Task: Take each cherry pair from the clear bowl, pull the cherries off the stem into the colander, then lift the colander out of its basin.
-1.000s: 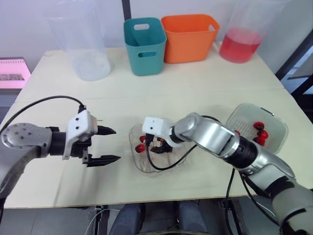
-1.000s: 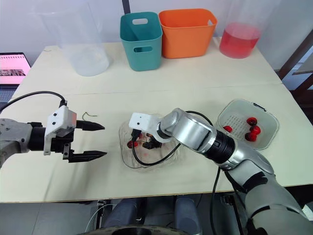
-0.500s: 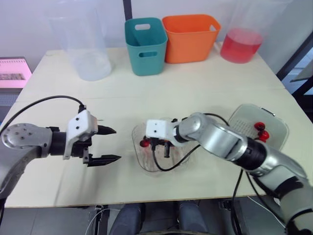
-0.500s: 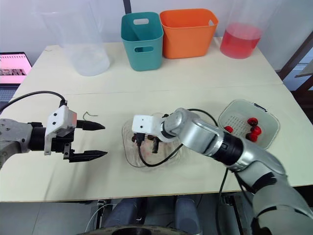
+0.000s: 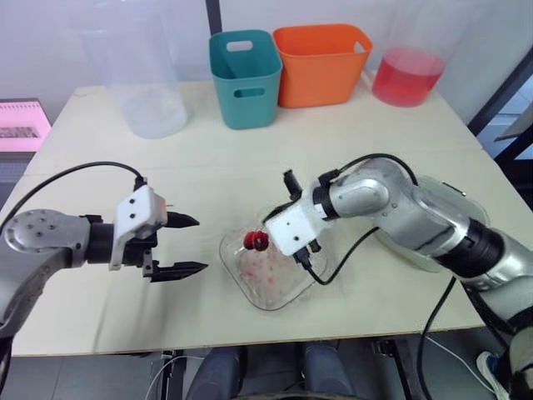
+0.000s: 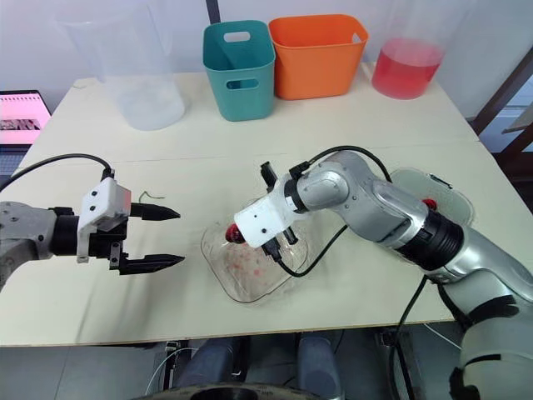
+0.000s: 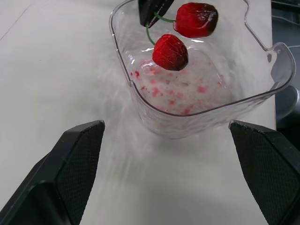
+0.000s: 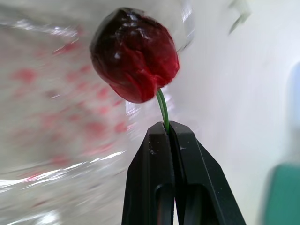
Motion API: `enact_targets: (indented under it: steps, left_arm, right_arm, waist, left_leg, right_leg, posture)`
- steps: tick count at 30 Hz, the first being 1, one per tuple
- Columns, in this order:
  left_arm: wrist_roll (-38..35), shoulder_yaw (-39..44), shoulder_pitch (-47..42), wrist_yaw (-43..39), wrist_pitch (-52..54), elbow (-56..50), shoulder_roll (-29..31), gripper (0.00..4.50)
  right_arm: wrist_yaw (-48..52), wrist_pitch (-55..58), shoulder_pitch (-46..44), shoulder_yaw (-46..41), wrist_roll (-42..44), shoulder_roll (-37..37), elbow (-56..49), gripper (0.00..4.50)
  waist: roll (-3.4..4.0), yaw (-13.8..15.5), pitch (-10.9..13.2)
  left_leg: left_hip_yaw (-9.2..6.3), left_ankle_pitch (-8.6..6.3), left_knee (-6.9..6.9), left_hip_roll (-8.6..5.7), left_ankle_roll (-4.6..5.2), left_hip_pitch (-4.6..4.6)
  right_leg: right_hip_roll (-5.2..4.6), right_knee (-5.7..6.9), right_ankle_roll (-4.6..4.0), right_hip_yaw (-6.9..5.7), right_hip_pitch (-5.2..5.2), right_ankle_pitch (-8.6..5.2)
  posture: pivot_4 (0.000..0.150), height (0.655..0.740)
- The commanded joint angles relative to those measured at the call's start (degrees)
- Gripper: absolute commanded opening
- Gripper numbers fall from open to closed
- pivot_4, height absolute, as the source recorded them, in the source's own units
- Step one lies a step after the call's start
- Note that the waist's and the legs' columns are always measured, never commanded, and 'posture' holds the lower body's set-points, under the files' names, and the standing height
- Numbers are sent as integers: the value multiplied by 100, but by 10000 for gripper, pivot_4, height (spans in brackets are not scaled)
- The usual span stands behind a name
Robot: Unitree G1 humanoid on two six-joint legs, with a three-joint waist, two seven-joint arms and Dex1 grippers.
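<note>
Right claw point(image 8: 168, 127) is pressed together on the green stem point(image 8: 162, 108) of a cherry pair point(image 7: 170, 51), pinching it at the end so both red cherries hang free. The pair is held above the clear bowl point(image 5: 279, 292), over the edge nearer the left arm and not touching it. The bowl's floor is speckled with red juice. Left claw point(image 5: 200, 245) hovers just beside the bowl on the robot's left. Its two black fingers are spread wide, pointing toward the bowl and holding nothing. The colander point(image 6: 445, 193) sits on the worktop point(image 5: 333, 142) at the robot's right, partly hidden behind the right arm, with a red cherry point(image 6: 429, 202) showing in it. A loose green stem point(image 6: 146, 197) lies on the worktop near the left claw.
</note>
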Motion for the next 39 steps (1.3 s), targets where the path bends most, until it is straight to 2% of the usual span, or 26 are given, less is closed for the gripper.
enact_targets:
  steps: [1,6,9,13,14,16,20,22,25,28,33,39]
  left_arm:
    - [-115,161,-72,25,27,-138,21,45000]
    - [-196,190,-88,71,88,-176,27,45000]
    - [-207,182,-103,85,90,-169,30,45000]
    - [-203,166,-100,82,71,-163,28,45000]
    - [-200,162,-102,80,64,-159,27,45000]
    - [-188,149,-114,67,46,-138,29,45000]
    - [-152,119,-139,31,12,-99,36,45000]
    - [-126,77,-190,-1,-13,-75,41,45000]
    - [-97,31,-240,-31,-31,-58,35,45000]
    - [-78,-11,-276,-57,-42,-56,25,45000]
    - [-46,-104,-346,-45,-68,-66,-30,45000]
    - [-8,-191,-402,-7,-85,-93,-93,45000]
  right_arm:
    - [-127,-1245,102,-232,-321,234,374,283]
    - [-159,-2409,365,-292,-763,352,930,283]
    - [-124,-2778,457,-389,-945,325,1178,9552]
    - [39,-2240,436,-769,-1041,250,1169,29524]
    - [169,-1767,475,-920,-980,205,1033,29524]
    - [467,-91,641,-1318,-677,224,492,29524]
    - [1278,3829,759,-1734,315,201,-940,29524]
    - [1258,6395,522,-1748,861,384,-1436,29524]
    - [936,8357,246,-1631,1341,580,-1796,29524]
    - [605,9010,256,-1689,1930,771,-1944,29524]
    - [-230,9020,566,-1426,2560,909,-1927,29524]
    - [-1300,9020,614,-1191,2880,1391,-1457,29524]
  waist:
    - [1,1,0]
    - [0,26,1]
    - [1,14,1]
    - [1,0,1]
    - [1,4,1]
    - [1,16,1]
    - [1,40,1]
    - [1,40,1]
    - [3,27,1]
    - [4,33,1]
    - [2,42,-1]
    - [2,15,-1]
  left_leg:
    - [0,1,0,0,-1,0]
    - [-1,2,4,-2,-4,0]
    - [-1,3,3,-2,-5,0]
    - [-2,4,2,-1,-7,0]
    - [-2,4,1,-1,-7,0]
    - [-3,4,2,-1,-7,0]
    - [-9,-3,3,-1,6,-1]
    - [-11,-11,3,0,19,-1]
    - [-14,-13,3,1,22,-1]
    - [-13,-14,-1,1,24,-1]
    - [-9,-14,3,-4,24,-1]
    - [-8,-6,2,-2,11,-1]
  right_leg:
    - [-1,0,0,2,0,0]
    - [0,0,0,1,4,0]
    - [2,0,0,2,4,0]
    - [6,1,0,3,2,0]
    - [6,1,0,3,2,0]
    - [6,1,0,3,2,0]
    - [5,1,-1,4,6,0]
    - [5,0,-2,3,6,0]
    - [5,1,-6,3,4,2]
    - [2,-1,-7,1,2,2]
    - [-9,-2,-5,0,4,3]
    - [-8,2,-5,0,-1,3]
  posture:
    - [1500,7400]
    - [1500,7400]
    - [1500,7400]
    - [1500,7400]
    - [1500,7400]
    - [1500,7400]
    - [1500,7400]
    - [1500,7400]
    - [1500,7400]
    - [1500,7400]
    - [1500,7400]
    - [1500,7400]
